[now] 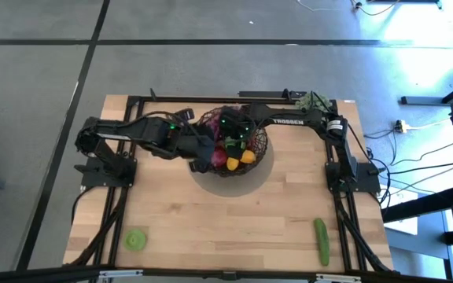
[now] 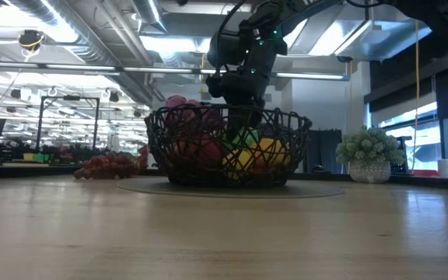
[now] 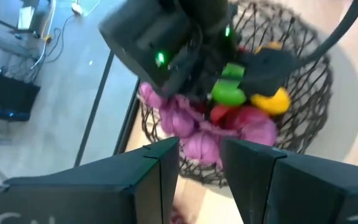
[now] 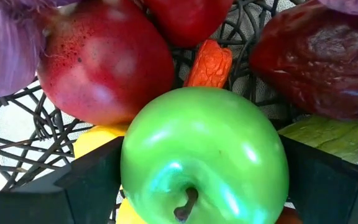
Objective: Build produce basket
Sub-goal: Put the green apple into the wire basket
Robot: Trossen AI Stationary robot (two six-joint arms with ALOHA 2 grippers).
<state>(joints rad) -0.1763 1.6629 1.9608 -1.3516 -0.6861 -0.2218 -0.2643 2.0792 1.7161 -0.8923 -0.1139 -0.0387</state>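
Observation:
The basket point(image 1: 267, 146), a dark wire bowl, stands mid-table on a grey mat and holds a red apple point(image 4: 104, 62), a carrot point(image 4: 209, 65), a lemon point(image 3: 271, 99) and pale purple pieces point(image 3: 166, 115). My right gripper point(image 4: 204, 180) reaches down into it from the far right, shut on a green apple point(image 4: 204, 143). My left gripper point(image 3: 201, 162) hovers high over the basket's left rim point(image 1: 203, 156), its fingers a narrow gap apart with nothing plainly between them. Dark grapes point(image 2: 111, 165) lie on the table, left of the basket and beyond it. My right gripper pinches the green apple by two opposite sides point(image 4: 132, 180), one finger point(image 4: 86, 186) on each. The fingers come steeply from above, and the apple's stem end faces up toward the wrist. The apple sits inside the basket just over the lemon and carrot; whether it rests on them I cannot tell.
A green cucumber point(image 1: 321, 240) lies near the front right edge and a round green piece point(image 1: 136, 240) near the front left. A pale green bumpy cluster point(image 2: 370, 152) stands at the far right. Bare wood lies between the basket and the near edge.

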